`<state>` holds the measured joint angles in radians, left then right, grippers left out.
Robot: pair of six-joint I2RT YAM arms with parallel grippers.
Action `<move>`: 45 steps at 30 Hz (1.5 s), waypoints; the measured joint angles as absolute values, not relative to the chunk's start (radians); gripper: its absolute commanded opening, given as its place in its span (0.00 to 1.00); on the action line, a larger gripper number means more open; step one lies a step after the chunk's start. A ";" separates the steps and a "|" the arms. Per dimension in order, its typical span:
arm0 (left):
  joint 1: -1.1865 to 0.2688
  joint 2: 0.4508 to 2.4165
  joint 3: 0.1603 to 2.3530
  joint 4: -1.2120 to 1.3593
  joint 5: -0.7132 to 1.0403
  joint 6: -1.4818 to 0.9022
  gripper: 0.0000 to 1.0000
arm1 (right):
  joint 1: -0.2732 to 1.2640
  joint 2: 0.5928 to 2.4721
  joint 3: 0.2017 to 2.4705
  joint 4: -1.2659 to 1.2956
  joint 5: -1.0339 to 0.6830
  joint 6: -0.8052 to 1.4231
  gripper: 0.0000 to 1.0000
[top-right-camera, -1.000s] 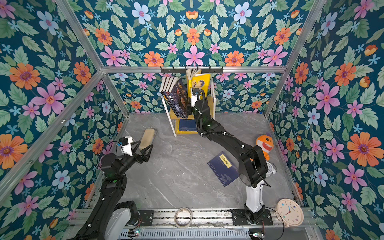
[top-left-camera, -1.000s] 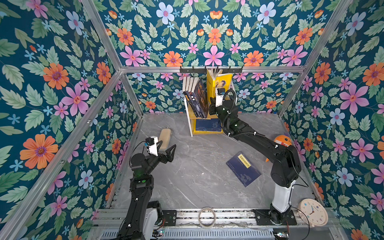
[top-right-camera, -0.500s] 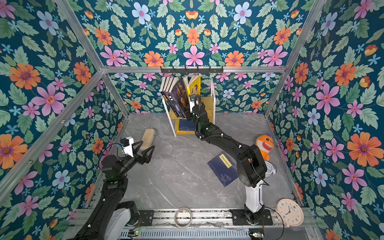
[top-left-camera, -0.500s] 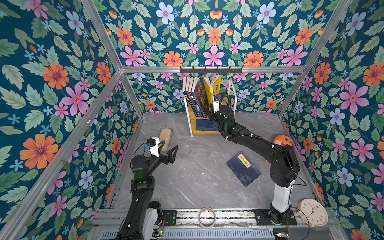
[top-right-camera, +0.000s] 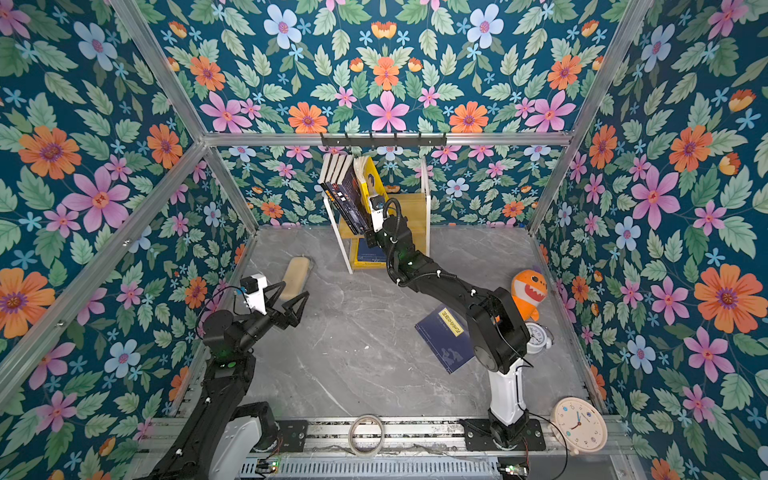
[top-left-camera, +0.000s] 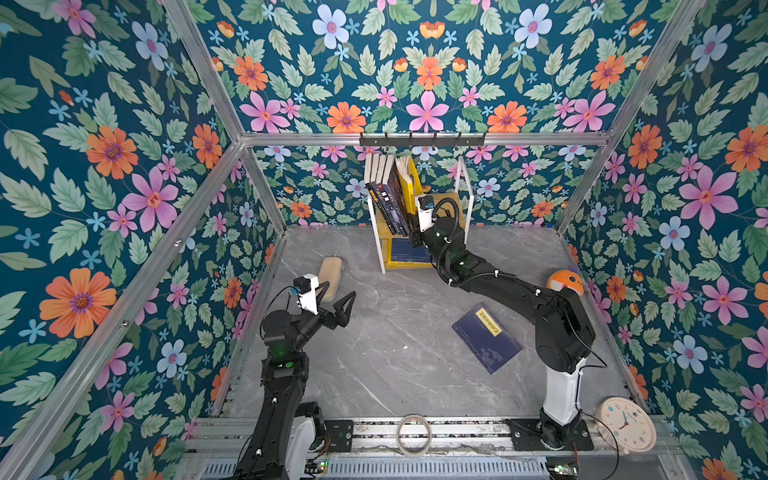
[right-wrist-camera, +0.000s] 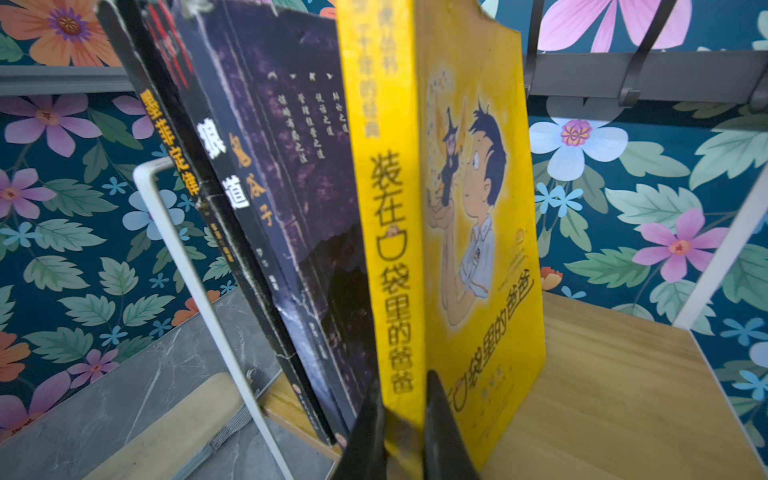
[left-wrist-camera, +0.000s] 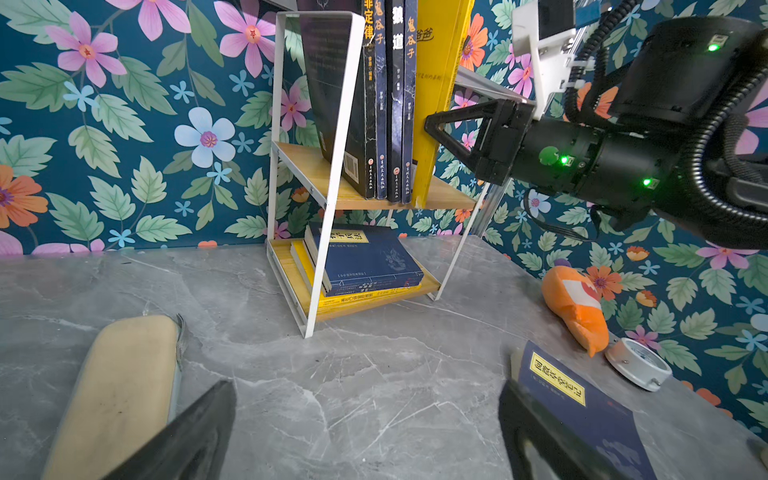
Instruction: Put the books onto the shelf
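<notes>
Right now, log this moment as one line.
right gripper: shut on yellow book, standing on shelf top tier beside dark books | left gripper: open, empty | navy book: flat on table

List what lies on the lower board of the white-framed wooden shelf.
A dark navy paperback lies flat atop yellow books; their covers are hidden, count unclear.

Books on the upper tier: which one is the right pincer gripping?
The yellow cartoon-boy book at the row's end; the right pincer is shut on its lower spine. The other standing books are dark-covered.
</notes>
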<state>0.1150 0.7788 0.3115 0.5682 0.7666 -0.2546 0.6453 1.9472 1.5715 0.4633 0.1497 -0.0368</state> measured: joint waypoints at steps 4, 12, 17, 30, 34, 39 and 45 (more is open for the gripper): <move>0.132 0.780 0.311 0.568 0.760 -0.255 1.00 | 0.625 1.953 1.566 0.488 0.076 -0.031 0.23; 0.157 0.781 0.308 0.575 0.756 -0.256 1.00 | 0.592 1.953 1.536 0.511 -0.094 -0.002 0.40; 0.172 0.781 0.307 0.575 0.756 -0.261 1.00 | 0.574 1.949 1.526 0.515 -0.176 0.011 0.65; 0.188 0.781 0.300 0.577 0.748 -0.266 1.00 | 0.503 1.933 1.521 0.376 -0.306 0.012 0.99; 0.188 0.781 0.301 0.575 0.745 -0.266 1.00 | 0.466 1.973 1.555 0.326 -0.367 0.004 0.99; 0.189 0.776 0.307 0.574 0.744 -0.274 1.00 | 0.441 2.013 1.595 0.302 -0.463 0.004 0.97; 0.197 0.773 0.307 0.570 0.739 -0.271 1.00 | 0.425 2.058 1.660 0.276 -0.538 -0.019 0.90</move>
